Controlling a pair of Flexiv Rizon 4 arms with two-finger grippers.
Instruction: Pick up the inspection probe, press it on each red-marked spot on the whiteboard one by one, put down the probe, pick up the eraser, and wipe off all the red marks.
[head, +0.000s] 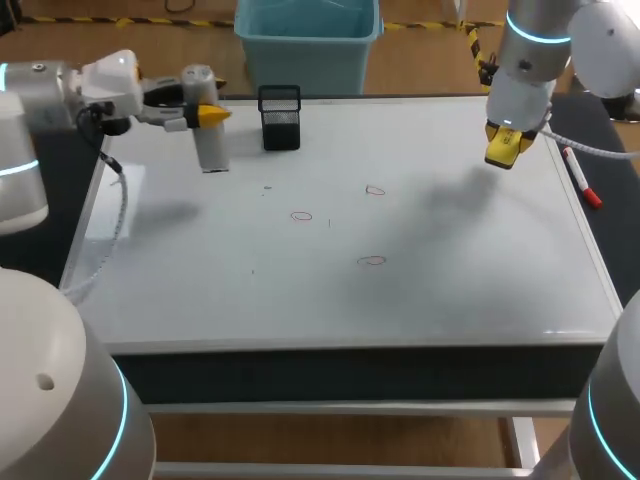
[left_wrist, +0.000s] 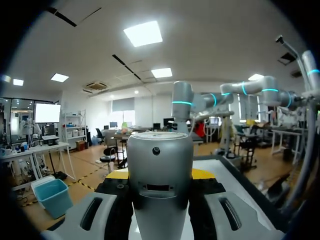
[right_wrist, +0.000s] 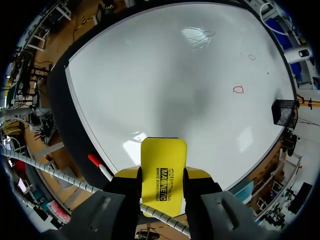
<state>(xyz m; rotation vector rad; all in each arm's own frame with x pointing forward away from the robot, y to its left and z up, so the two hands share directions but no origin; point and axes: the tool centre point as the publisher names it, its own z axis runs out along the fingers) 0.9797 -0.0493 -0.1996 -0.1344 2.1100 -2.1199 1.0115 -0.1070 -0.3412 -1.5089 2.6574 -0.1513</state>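
The left gripper clamps the grey inspection probe, upright at the whiteboard's far left. The right gripper grips the yellow eraser above the far right side. The red marks lie between the two.

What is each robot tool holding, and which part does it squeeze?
The left tool grips the grey probe around its upper middle. The right tool pinches the yellow eraser by its two long sides.

1 whiteboard w/ 3 red marks, 1 probe, 1 eraser, 1 marker, 1 mesh cup.
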